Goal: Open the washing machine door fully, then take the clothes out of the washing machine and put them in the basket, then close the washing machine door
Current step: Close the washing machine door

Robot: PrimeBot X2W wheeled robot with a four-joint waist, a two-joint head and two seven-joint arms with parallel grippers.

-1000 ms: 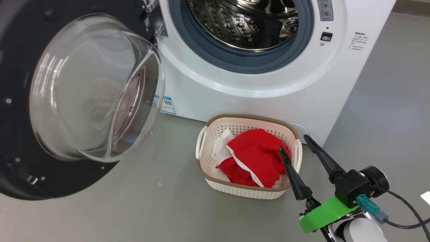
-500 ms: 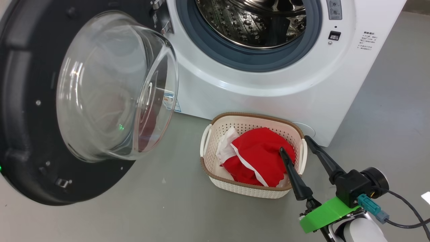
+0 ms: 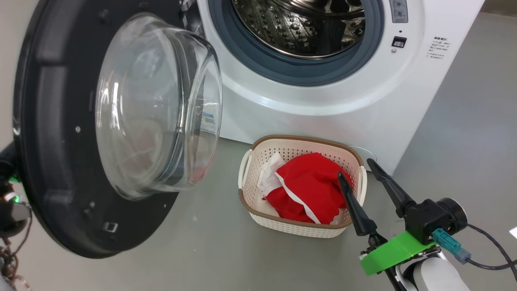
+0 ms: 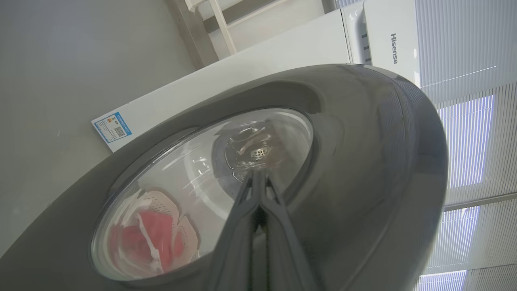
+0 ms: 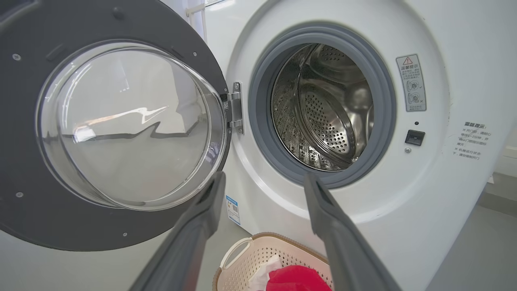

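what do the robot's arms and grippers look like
The right gripper has two long, tapering dark fingers on a black block, mounted on a bright green bracket. A teal connector with a dark cable plugs into its side, and the forearm behind is glossy white. The left gripper is the same slim dark grey pair.

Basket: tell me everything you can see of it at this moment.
The basket is cream-white perforated plastic, a rounded rectangle with a brown woven-look rim and a loop handle on each side. It stands upright on the grey floor before the washing machine, holding the red and white clothes. The open right gripper hovers by its right handle.
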